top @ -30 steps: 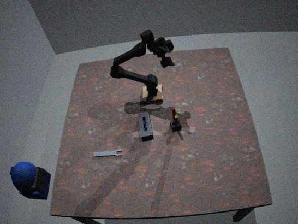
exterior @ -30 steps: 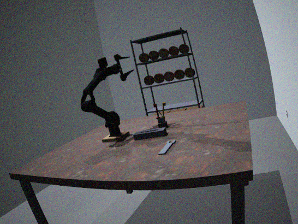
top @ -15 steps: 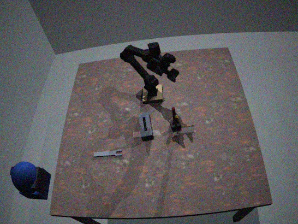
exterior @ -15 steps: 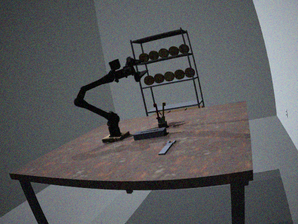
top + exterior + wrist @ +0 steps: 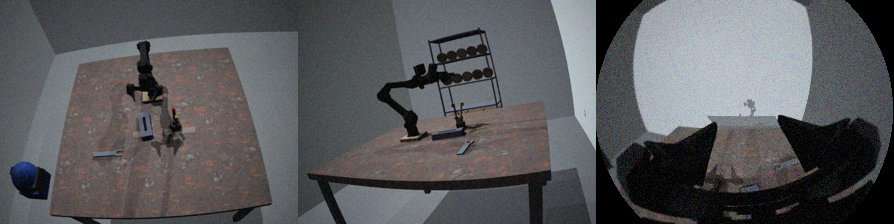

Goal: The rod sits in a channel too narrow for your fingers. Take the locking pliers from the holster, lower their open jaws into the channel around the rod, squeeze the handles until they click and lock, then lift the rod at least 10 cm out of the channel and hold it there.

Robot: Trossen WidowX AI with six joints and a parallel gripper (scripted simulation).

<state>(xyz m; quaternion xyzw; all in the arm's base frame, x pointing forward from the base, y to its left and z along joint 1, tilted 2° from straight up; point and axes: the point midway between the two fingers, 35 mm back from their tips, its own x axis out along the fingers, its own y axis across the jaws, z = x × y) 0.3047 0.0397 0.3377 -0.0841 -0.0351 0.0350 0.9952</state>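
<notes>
Hanging high over the bench (image 5: pixel 191 175) (image 5: pixel 429 169) (image 5: pixel 748 145), the gripper (image 5: pixel 144 95) (image 5: pixel 452 74) (image 5: pixel 748 121) is released, its fingers wide apart with nothing between them. Below, the grey channel block (image 5: pixel 145 134) (image 5: pixel 448 134) has a dark slot; any rod inside is too dark to make out. Beside it stand the pliers (image 5: pixel 173 112) (image 5: pixel 462 107), red- and yellow-tipped, in a dark holster (image 5: pixel 175 126) (image 5: pixel 460 124). A forked grey bar (image 5: pixel 105 154) (image 5: pixel 464 148) lies nearer the bench's edge. No writing is readable.
</notes>
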